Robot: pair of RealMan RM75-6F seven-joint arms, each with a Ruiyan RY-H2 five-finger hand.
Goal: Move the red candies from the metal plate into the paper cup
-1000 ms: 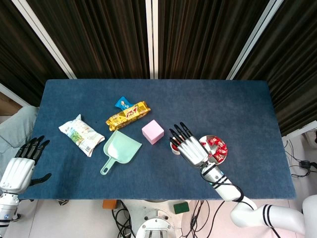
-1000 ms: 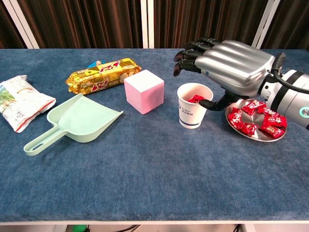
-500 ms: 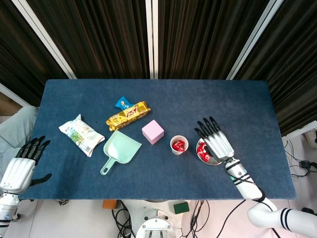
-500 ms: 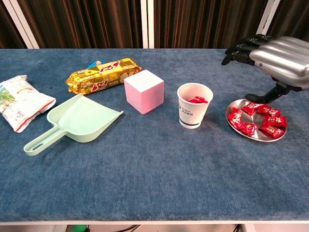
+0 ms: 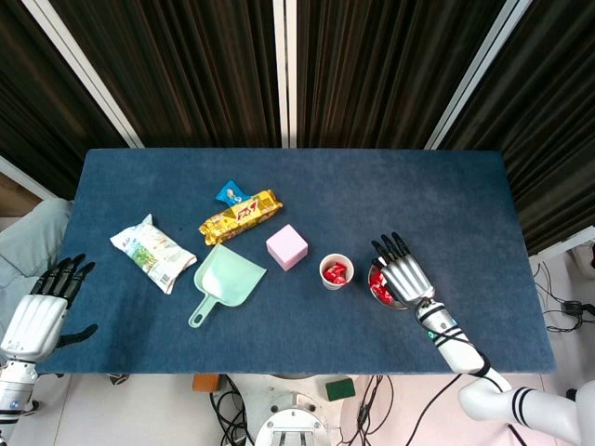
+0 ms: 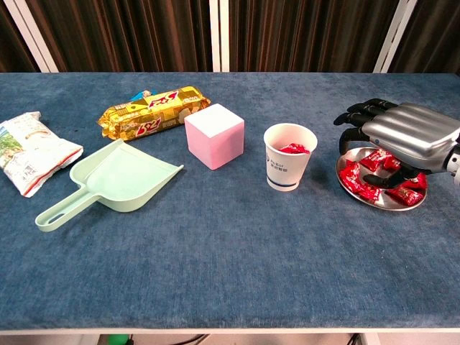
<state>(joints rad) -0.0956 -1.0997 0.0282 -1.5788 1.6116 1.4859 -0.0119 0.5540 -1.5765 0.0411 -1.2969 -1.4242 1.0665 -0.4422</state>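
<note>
The right hand [image 6: 402,136] hovers palm-down over the metal plate [image 6: 358,198], fingers extended and spread, with the thumb curled beneath toward the red candies [image 6: 357,180]. Whether a candy is pinched under the palm cannot be told from either view (the palm hides the contact zone). This posture suits a top-down pick: the plate is shallow and the candies lie flat, so access from above is the practical route.

The candies lie in a loose heap on the plate; several are visible at its near and left edge. At least one red candy [image 6: 292,149] lies inside the paper cup [image 6: 289,158], so the task is judged partly complete, with most of the load still on the plate.

The cup stands upright just to the left of the plate, apart from it. This close placement keeps the carry short. A pink cube [image 6: 214,135] sits to the left of the cup, clear of the transfer path.

The left hand [image 5: 42,311] hovers at the table's [image 5: 297,190] far-left edge, fingers apart, holding nothing; it has no part in the current step.

Also present: a mint-green dustpan [image 6: 115,180], a gold snack packet [image 6: 154,112] and a white snack bag [image 6: 30,152], all well left of the work zone.

Risk, as judged: the light cup may tip if struck during release.
</note>
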